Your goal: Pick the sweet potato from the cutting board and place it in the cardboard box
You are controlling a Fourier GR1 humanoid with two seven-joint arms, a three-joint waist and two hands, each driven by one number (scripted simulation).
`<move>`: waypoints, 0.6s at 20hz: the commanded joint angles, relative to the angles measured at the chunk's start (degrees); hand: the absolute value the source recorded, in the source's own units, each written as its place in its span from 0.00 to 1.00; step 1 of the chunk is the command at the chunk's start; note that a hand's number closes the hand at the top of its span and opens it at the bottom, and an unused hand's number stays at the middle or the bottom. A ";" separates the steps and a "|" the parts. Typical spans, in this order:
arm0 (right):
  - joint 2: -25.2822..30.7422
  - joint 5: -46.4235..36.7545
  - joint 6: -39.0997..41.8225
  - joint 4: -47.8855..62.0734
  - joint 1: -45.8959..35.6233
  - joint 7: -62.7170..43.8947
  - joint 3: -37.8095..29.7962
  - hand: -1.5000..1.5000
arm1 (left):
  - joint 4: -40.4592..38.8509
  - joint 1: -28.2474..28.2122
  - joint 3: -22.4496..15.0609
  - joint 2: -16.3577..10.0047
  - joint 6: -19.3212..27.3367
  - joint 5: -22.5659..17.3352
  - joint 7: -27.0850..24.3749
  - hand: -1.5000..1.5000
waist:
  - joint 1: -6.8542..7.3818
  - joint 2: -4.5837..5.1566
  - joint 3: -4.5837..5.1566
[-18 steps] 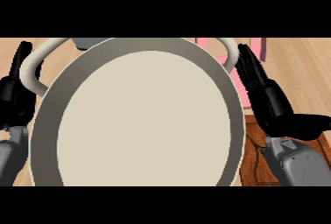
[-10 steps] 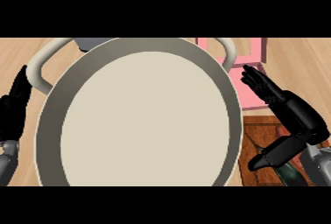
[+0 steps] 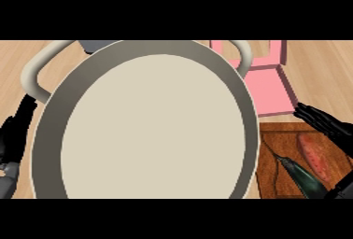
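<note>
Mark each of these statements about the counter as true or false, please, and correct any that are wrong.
1. The sweet potato lies on the cutting board. True.
2. The right hand is curled round the sweet potato. False: its fingers are straight and nothing is held.
3. A pink box sits beyond the cutting board, next to the large oval pan. True.
4. The left hand grips the pan's handle. False: it rests open at the view's left edge, beside the pan.
5. The sweet potato is already in the box. False: it is on the board.
</note>
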State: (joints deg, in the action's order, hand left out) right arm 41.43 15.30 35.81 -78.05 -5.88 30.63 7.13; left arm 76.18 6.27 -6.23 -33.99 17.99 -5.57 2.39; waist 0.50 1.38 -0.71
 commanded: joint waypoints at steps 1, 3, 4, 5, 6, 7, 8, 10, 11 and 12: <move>4.45 -4.10 8.36 7.52 -1.11 15.54 -2.49 0.00 | -0.64 -0.82 -1.09 0.77 0.01 0.98 -0.84 0.50 | 1.15 -0.15 -0.06; 7.72 -8.66 5.92 8.51 -4.15 17.91 -2.57 0.00 | -0.82 0.65 -1.72 0.97 0.07 1.69 -0.01 0.50 | 1.43 -0.19 0.04; 8.78 -11.08 4.78 8.65 -3.65 19.85 -1.56 0.00 | -1.15 0.38 -0.63 0.30 -0.68 0.87 -1.09 0.50 | 1.75 -0.24 0.06; 9.72 -15.61 1.03 7.71 -4.80 19.52 0.31 0.00 | -1.31 1.32 -0.71 0.34 -0.48 1.04 -0.03 0.50 | 2.22 -0.10 0.04; 12.04 -17.82 0.34 7.45 -5.80 20.06 1.27 0.00 | -0.34 1.52 -1.33 0.52 -1.03 0.89 0.75 0.50 | 2.70 -0.22 0.06; 14.61 -18.83 0.60 8.03 -6.37 21.28 1.58 0.00 | -1.11 1.19 -1.62 0.70 -1.00 1.42 -0.54 0.50 | 2.94 0.02 0.11; 15.98 -21.26 -0.15 8.36 -5.30 24.17 3.03 0.00 | -0.88 0.51 -1.00 0.77 -0.27 1.35 -0.77 0.50 | 2.58 -0.38 0.20; 16.51 -26.37 -3.36 8.92 -6.65 26.23 7.27 0.00 | -0.85 2.15 -1.92 1.68 0.17 2.10 0.29 0.50 | 3.10 -0.15 0.22; 17.73 -27.90 -3.77 9.42 -6.85 27.81 8.67 0.00 | -1.43 1.12 -1.56 0.85 -0.57 2.12 -0.94 0.50 | 3.22 -0.27 0.33; 17.46 -30.32 -5.94 10.88 -7.33 29.06 10.55 0.00 | -1.36 3.14 -1.44 0.51 -1.22 1.86 0.55 0.50 | 3.35 -0.02 0.25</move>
State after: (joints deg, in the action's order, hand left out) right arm 56.03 -7.24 25.52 -70.87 -11.42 46.98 13.19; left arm 75.03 7.89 -7.58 -33.15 17.44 -3.99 2.22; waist 3.25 1.25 -0.50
